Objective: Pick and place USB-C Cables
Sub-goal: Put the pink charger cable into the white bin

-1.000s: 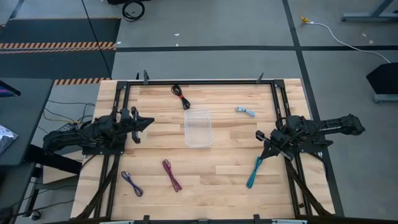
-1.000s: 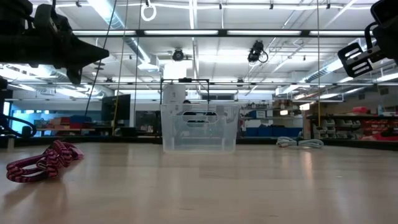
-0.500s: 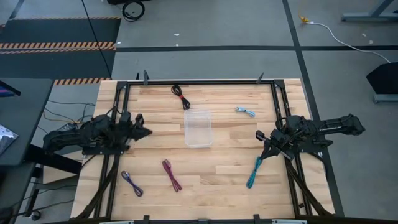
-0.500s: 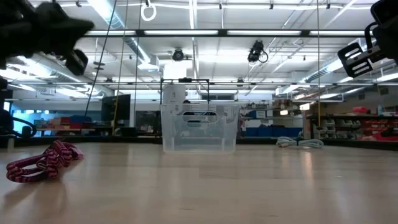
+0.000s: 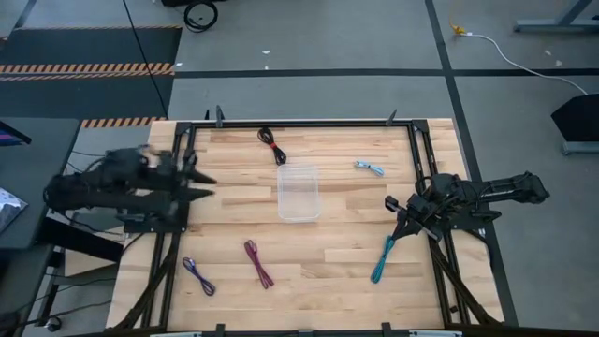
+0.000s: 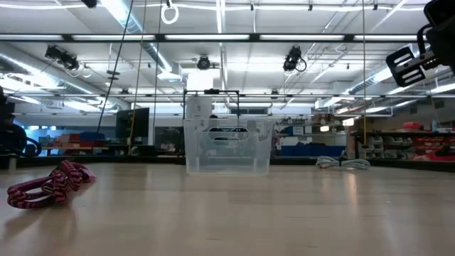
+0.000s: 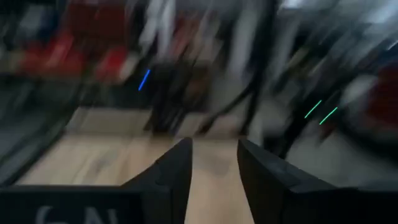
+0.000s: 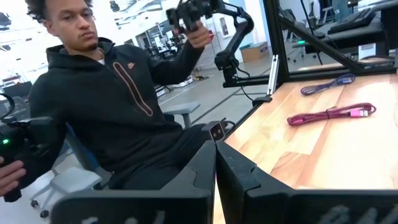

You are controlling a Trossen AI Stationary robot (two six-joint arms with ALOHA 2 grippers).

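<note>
**Kid:** While the left arm stretches out flat over the table's left edge, what is the left gripper (image 5: 198, 183) doing?

**Helper:** It points in toward the middle of the table (image 5: 337, 281). Its two fingers (image 7: 171, 177) are spread apart with nothing between them. It is blurry, though.

**Kid:** And the other one?

**Helper:** The right arm is held up at the right edge. The right gripper (image 5: 392, 208) has its fingers (image 8: 205, 171) pressed together, and they hold nothing.

**Kid:** Where are the cables?

**Helper:** The teal cable (image 5: 382, 259) lies just in front of the right gripper. The light blue cable (image 5: 370, 168) is behind it. The black-and-red cable (image 5: 272, 145) sits near the back, beside the clear box (image 5: 298, 193). The maroon cable (image 5: 258, 263) and the purple-blue cable (image 5: 198, 276) lie at the front left, well apart from the left gripper.
</note>
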